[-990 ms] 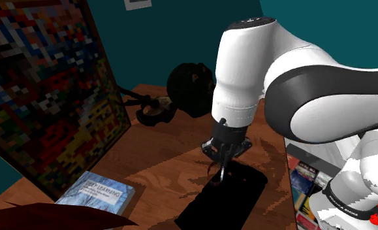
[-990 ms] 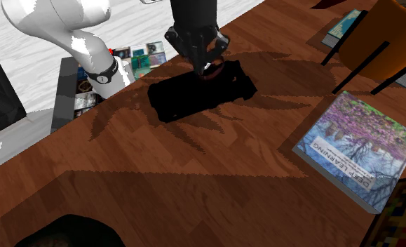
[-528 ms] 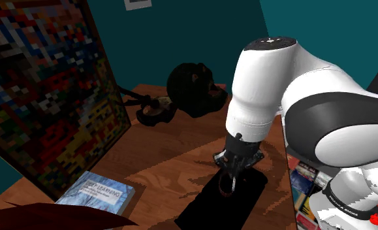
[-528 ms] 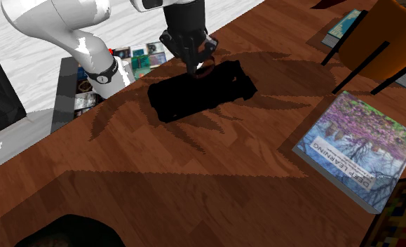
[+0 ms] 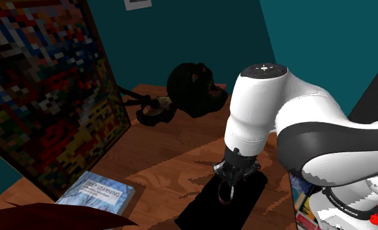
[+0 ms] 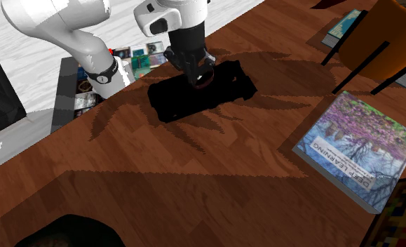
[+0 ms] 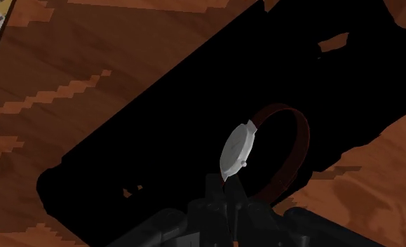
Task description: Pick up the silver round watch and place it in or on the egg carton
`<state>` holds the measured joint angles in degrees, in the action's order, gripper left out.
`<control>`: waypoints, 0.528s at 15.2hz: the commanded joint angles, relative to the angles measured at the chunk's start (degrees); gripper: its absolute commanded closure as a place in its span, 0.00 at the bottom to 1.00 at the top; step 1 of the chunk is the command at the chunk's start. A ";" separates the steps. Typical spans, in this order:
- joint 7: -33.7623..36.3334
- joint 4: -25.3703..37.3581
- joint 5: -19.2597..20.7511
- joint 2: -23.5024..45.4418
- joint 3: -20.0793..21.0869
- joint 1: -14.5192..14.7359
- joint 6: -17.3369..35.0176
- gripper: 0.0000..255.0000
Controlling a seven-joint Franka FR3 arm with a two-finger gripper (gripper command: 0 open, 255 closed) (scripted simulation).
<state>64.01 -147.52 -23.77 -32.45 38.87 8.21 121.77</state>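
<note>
In the shoulder view the pale blue book (image 5: 94, 194) lies at about 9 o'clock from the flat black egg carton (image 5: 204, 212), well apart, so nothing crowds the drop spot. The black two-finger gripper (image 5: 228, 191) hangs in from 12 o'clock, pinched tight on the silver round watch with the dark brown strap (image 7: 238, 149) right by its case, so the loop hangs free. The watch is over the carton (can't tell if it's touching), so I'd say it's release time
</note>
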 commanded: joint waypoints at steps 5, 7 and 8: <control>-0.04 -1.61 -0.39 1.34 1.05 -0.15 2.96 1.00; -0.04 -1.61 -0.39 1.34 1.05 -0.15 2.96 1.00; -0.04 -1.61 -0.39 1.34 1.05 -0.15 2.96 1.00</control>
<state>63.96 -149.13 -24.15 -31.12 39.91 8.06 124.71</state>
